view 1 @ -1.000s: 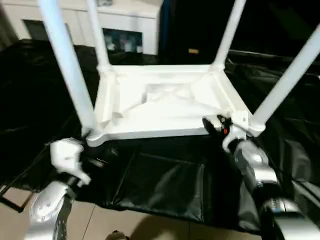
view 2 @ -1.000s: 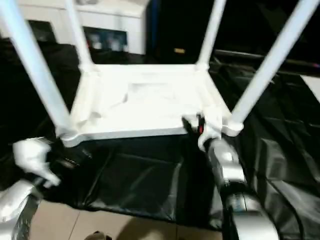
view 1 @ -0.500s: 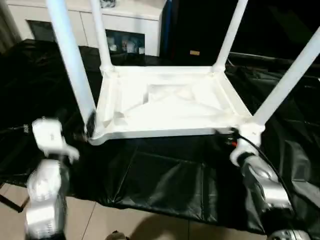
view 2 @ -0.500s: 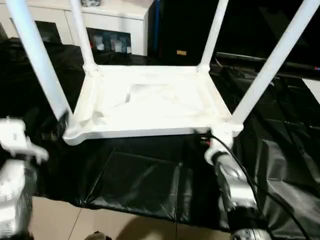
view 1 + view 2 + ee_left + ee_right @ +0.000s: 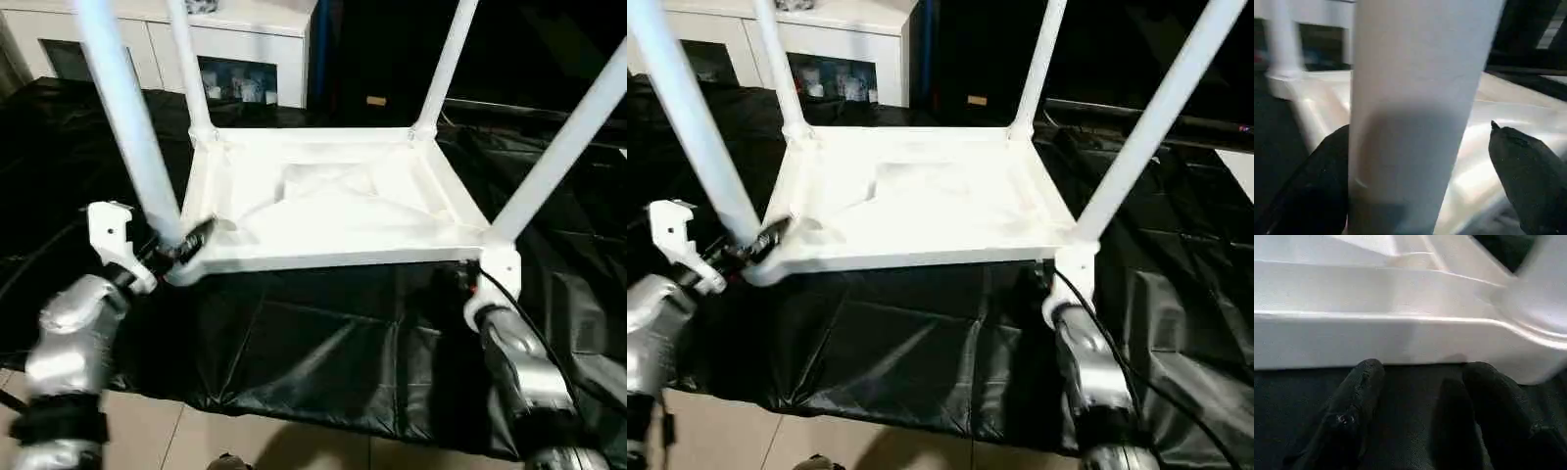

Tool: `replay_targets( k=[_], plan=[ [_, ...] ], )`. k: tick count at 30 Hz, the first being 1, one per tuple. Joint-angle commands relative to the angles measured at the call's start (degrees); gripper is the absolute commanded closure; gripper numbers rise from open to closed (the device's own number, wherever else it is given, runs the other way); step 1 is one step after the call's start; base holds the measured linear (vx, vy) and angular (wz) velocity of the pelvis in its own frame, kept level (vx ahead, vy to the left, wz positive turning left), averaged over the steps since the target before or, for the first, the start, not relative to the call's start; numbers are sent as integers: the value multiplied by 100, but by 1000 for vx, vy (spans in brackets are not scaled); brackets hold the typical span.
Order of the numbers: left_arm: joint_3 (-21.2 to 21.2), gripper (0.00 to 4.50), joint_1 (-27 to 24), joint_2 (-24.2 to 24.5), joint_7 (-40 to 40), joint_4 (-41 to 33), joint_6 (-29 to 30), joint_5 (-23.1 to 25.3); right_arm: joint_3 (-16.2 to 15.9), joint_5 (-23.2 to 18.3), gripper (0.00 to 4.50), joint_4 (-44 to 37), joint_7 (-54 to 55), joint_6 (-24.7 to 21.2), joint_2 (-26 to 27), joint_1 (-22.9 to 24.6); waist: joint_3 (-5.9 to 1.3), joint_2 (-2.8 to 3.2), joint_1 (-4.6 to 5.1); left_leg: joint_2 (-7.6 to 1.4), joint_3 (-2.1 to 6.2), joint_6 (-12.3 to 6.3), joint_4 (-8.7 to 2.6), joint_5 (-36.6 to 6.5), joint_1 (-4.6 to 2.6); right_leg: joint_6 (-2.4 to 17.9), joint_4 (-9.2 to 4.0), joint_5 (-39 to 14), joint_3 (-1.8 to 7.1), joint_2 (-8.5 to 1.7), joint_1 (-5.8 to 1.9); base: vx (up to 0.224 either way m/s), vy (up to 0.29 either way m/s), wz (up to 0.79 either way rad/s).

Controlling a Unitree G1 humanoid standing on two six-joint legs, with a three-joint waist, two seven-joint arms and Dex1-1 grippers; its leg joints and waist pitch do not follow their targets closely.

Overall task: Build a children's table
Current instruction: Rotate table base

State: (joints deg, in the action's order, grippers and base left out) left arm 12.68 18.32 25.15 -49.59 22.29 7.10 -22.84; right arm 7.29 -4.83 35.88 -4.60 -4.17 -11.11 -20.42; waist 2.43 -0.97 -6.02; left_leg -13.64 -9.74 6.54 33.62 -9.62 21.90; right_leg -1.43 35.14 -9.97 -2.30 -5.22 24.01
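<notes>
The children's table stands upside down on a black sheet, its white ribbed underside (image 5: 333,196) facing up. Its legs rise from the corner sockets: near-left (image 5: 122,117), far-left (image 5: 186,69), far-right (image 5: 446,64), near-right (image 5: 568,137). My left gripper (image 5: 181,245) is at the foot of the near-left leg. In the left wrist view it (image 5: 1418,127) is open, with the leg (image 5: 1415,98) between its fingers (image 5: 1317,186). My right gripper (image 5: 468,284) sits low against the near rim beside the near-right socket. Its fingers (image 5: 1352,416) are open on the sheet, holding nothing, below the rim (image 5: 1376,338).
A black sheet (image 5: 323,343) covers the work surface and hangs over its near edge above a tiled floor (image 5: 245,441). A white cabinet with glass doors (image 5: 245,49) stands behind. A black cable (image 5: 519,313) runs along my right forearm.
My left arm has risen from low at the left and brought its gripper around the near-left leg's foot. My right gripper has slid along the near rim to the near-right corner.
</notes>
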Motion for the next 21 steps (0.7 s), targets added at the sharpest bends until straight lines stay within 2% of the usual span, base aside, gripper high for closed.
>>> replay_targets(
  k=[1,3,4,5,7,9,10,11,12,14,18,19,21],
  plan=[
    [-373,6,-100,92,-790,-95,474,-207,-37,27,146,199,-112,101,14,-145,-341,97,-2,140,-110,198,-434,-1646,-127,1106,-332,-866,103,-95,-231,0,0,0],
    [-566,6,-251,323,-1387,-296,924,-406,-79,68,146,474,-160,316,30,-369,-348,61,-5,130,-108,197,-433,-1656,-132,1115,-319,-890,103,-113,-245,0,0,0],
    [-674,6,-365,454,-1679,-508,1211,-573,-86,62,146,630,-207,410,46,-508,-355,76,-9,123,-108,197,-433,-1625,-130,1133,-302,-903,106,-124,-240,0,0,0],
    [-717,6,-411,505,-1787,-605,1340,-643,-91,60,146,697,-233,450,52,-565,-331,58,16,128,-113,189,-446,-1683,-118,1129,-319,-989,106,-105,-241,0,0,0],
    [-807,6,-520,594,-1968,-832,1568,-789,-109,56,146,818,-312,538,66,-670,-328,47,17,121,-119,171,-446,-1724,-129,1118,-328,-1090,113,-121,-244,0,0,0],
    [-944,6,-677,698,-2140,-1165,1837,-956,-145,61,146,944,-428,629,92,-788,-323,54,31,117,-115,173,-452,-1763,-124,1105,-335,-1159,113,-125,-245,0,0,0],
    [-1063,6,-789,754,-2221,-1420,1992,-1037,-185,73,146,1017,-531,681,116,-861,-324,4,57,113,-110,160,-454,-1768,-107,1100,-322,-1209,108,-128,-262,0,0,0],
    [-1110,6,-830,772,-2245,-1515,2044,-1060,-202,79,146,1043,-572,698,125,-887,-314,19,81,115,-107,140,-461,-1770,-98,1075,-337,-1288,110,-127,-266,0,0,0],
    [-1176,6,-885,760,-2237,-1677,2089,-1106,-240,81,146,1068,-660,717,153,-921,-307,0,86,115,-113,129,-459,-1757,-101,1057,-349,-1312,112,-120,-257,0,0,0],
    [-1222,6,-917,706,-2216,-1864,2183,-1168,-298,98,146,1162,-775,773,191,-983,-320,0,93,120,-120,116,-445,-1645,-106,1071,-329,-1198,117,-110,-263,0,0,0],
    [-1434,6,-922,448,-2074,-2483,2544,-1398,-629,249,146,1567,-1374,1014,417,-1209,-302,-8,127,112,-112,142,-459,-1737,-97,1093,-341,-1330,106,-113,-270,0,0,0],
    [-1485,6,-923,420,-2034,-2593,2613,-1439,-692,284,146,1641,-1478,1062,460,-1244,-302,-32,158,121,-103,156,-467,-1739,-62,1065,-338,-1431,104,-120,-296,0,0,0],
    [-1547,6,-918,377,-1992,-2697,2669,-1472,-764,329,146,1694,-1567,1088,511,-1272,-297,-52,171,122,-96,157,-475,-1729,-58,1024,-348,-1507,97,-121,-303,0,0,0]
  ],
)
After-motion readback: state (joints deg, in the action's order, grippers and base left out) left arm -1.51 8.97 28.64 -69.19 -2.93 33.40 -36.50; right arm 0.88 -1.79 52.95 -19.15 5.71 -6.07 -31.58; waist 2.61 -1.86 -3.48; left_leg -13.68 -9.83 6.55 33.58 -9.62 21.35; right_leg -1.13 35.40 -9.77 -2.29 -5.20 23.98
